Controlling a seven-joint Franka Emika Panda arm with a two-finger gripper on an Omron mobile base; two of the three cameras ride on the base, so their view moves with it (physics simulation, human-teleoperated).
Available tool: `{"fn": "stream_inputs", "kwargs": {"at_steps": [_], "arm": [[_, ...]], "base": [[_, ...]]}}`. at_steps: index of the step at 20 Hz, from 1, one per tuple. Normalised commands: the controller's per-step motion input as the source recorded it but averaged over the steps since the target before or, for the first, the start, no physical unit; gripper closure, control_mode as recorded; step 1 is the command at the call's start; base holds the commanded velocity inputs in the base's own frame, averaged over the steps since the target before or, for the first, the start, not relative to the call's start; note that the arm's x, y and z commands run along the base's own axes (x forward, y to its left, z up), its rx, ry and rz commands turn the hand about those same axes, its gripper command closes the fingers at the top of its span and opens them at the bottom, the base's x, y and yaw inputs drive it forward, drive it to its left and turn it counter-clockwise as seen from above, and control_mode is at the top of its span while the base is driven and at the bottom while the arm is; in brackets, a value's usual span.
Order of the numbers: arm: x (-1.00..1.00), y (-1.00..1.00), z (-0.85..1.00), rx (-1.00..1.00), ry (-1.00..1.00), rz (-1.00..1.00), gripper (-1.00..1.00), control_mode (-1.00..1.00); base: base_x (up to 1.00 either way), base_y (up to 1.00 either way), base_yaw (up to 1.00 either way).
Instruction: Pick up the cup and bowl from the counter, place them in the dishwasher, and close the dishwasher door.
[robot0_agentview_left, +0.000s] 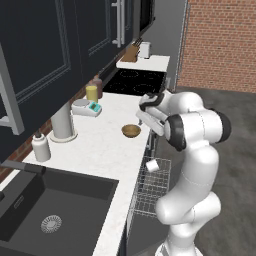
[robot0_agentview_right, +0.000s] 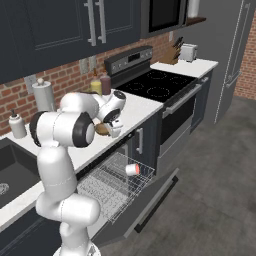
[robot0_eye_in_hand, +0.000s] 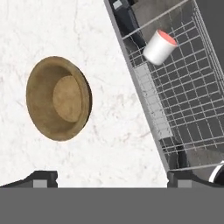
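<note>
The tan-brown bowl (robot0_agentview_left: 131, 131) (robot0_eye_in_hand: 58, 98) sits upright on the white counter (robot0_agentview_left: 100, 150) near its front edge. The white cup (robot0_agentview_left: 152, 165) (robot0_agentview_right: 132, 170) (robot0_eye_in_hand: 159, 46) lies on its side in the pulled-out white wire rack (robot0_agentview_right: 117, 182) of the dishwasher, pinkish-red inside showing. The dishwasher door (robot0_agentview_right: 152, 197) hangs open below the rack. My gripper (robot0_agentview_left: 144, 121) (robot0_agentview_right: 112, 128) (robot0_eye_in_hand: 111, 179) hovers above the counter edge just right of the bowl, open, nothing between its fingers. In the right base view the bowl (robot0_agentview_right: 102, 129) is partly hidden behind the hand.
A yellow tumbler (robot0_agentview_left: 91, 93), a white scale (robot0_agentview_left: 86, 108), a paper towel roll (robot0_agentview_left: 62, 121) and a white pump bottle (robot0_agentview_left: 41, 147) stand along the back of the counter. The black sink (robot0_agentview_left: 55, 205) lies near left, the cooktop (robot0_agentview_left: 134, 80) beyond.
</note>
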Motion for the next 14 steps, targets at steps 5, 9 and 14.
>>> {"fn": "stream_inputs", "kwargs": {"at_steps": [5, 9, 14], "arm": [[0.22, 0.00, -0.20, -0.06, 0.00, 0.00, -1.00, -1.00], [0.17, 0.00, -0.25, -0.05, 0.00, 0.00, -1.00, -1.00], [0.15, 0.01, -0.18, -0.03, 0.00, 0.00, -1.00, -1.00]], "base": [[0.00, 0.00, 0.00], [0.00, 0.00, 0.00], [0.00, 0.00, 0.00]]}}
